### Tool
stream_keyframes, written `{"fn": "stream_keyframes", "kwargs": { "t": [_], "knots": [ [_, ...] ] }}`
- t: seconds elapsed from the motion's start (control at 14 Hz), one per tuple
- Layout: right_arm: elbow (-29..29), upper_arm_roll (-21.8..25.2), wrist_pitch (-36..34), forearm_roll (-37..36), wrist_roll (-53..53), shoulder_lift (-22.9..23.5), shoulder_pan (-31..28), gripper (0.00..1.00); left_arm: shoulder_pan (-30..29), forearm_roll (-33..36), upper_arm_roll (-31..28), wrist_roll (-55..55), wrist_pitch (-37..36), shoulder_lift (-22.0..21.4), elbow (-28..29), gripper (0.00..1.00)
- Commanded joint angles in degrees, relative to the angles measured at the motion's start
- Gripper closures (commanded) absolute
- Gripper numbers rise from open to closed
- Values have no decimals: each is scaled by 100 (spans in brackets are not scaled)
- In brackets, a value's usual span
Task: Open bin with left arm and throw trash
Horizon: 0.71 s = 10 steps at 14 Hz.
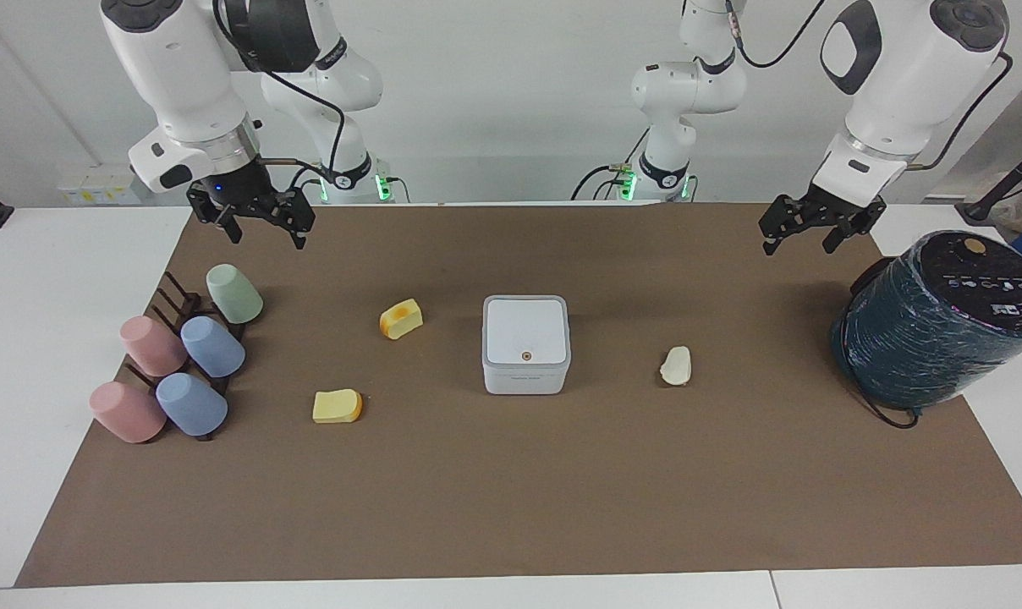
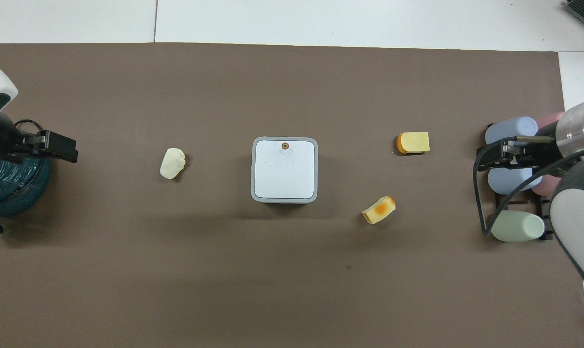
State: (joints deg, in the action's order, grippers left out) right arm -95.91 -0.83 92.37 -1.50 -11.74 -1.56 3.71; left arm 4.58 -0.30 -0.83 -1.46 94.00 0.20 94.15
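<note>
Bin shut, nothing thrown yet

Hands first, at the two ends of the desk (image 1: 511, 541). Left hand (image 1: 807, 228) hangs in the air with its fingers spread and holding nothing, over the mat beside the teal cylinder (image 1: 942, 326) at the left arm's end. Right hand (image 1: 261, 218) hangs likewise, spread and bare, over the mat just by the cups (image 1: 181, 364) on their rack at the right arm's end. Neither touches anything.

Between them, mid-desk, the bin (image 1: 526, 342) sits square with its lid flat down; the orange dot is at the lid edge farthest from the robots. The wedge (image 1: 401, 319) lies toward the right arm's end, about level with the bin. The white lump (image 1: 676, 366) lies toward the left arm's end. The yellow slice (image 1: 337, 406) lies farthest out, toward the right arm's end.

By my reading the opening step has not begun. The left hand must next travel inward over the mat to the bin and work the lid, probably at the dot.

Room is good: bare mat all around the bin, and all three pieces lie well apart from it. Only the cylinder crowds the left arm's start; the outer edge and corners hold nothing.
</note>
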Motion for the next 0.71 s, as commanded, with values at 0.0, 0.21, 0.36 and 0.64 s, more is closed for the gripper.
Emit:
{"fn": "stream_keyframes", "kwargs": {
  "t": [0.0,0.21,0.36,0.64],
  "knots": [
    [10,-23,45,36,68,-46,-64,0,26,-40,-40,49,154,-99,174,0],
    [108,-14,-377,19,67,-46,-64,0,43,-40,-31,5,84,-108,165,0],
    [64,-14,-308,10,67,-55,-46,0,61,-49,-31,-21,66,-126,191,0],
    [55,-5,-290,27,120,-55,-248,0,96,-49,-23,6,635,-91,218,0]
  ]
}}
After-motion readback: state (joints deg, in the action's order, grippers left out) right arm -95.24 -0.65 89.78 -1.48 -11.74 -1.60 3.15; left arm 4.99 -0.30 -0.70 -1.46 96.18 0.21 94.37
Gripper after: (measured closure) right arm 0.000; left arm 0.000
